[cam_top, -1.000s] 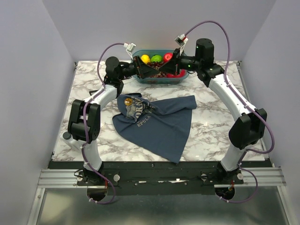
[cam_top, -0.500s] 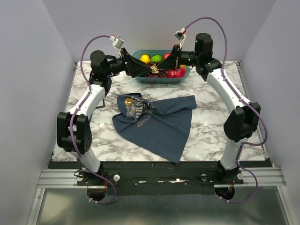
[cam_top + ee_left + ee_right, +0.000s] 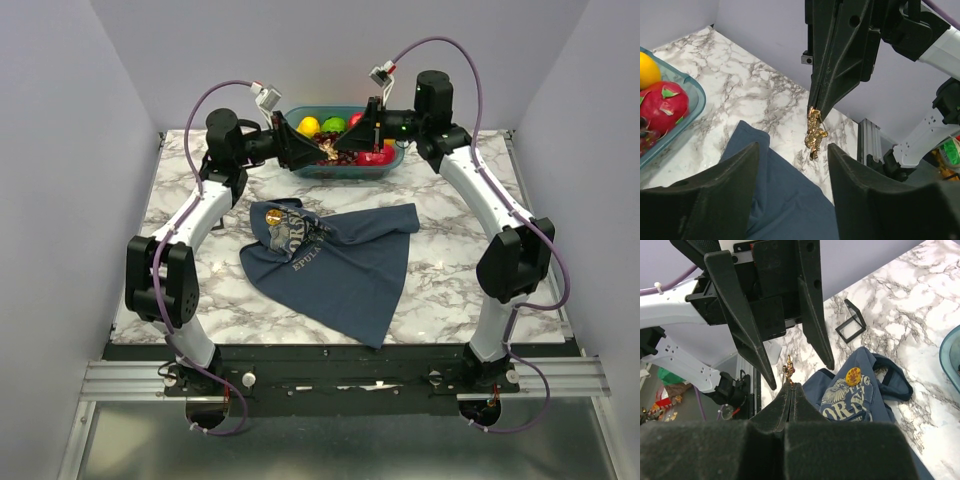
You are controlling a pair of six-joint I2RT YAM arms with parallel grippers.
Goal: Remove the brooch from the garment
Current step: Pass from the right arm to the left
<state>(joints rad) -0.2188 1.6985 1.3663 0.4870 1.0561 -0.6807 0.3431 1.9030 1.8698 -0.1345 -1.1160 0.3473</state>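
The brooch (image 3: 814, 132), a small gold pin ornament, hangs from the tips of my shut right gripper (image 3: 791, 385), in the air over the back of the table. It also shows in the right wrist view (image 3: 789, 371) and faintly from above (image 3: 328, 147). My left gripper (image 3: 793, 147) is open and empty, facing the right gripper (image 3: 347, 143) with the brooch just beyond its fingertips. The garment (image 3: 340, 265), dark slate-blue with a pale print, lies crumpled on the marble table below, apart from both grippers. It also shows in the wrist views (image 3: 775, 200) (image 3: 860, 395).
A teal basin (image 3: 392, 165) of fruit stands at the back, under both grippers, with a red dragon fruit (image 3: 665, 102) in it. A round yellow badge (image 3: 853, 375) sits on the garment's print. A small black frame (image 3: 851, 322) lies on the table's left.
The left arm drew back to the left and up, then came a little right again toward the brooch. The right gripper rose slightly with the brooch, then held still.
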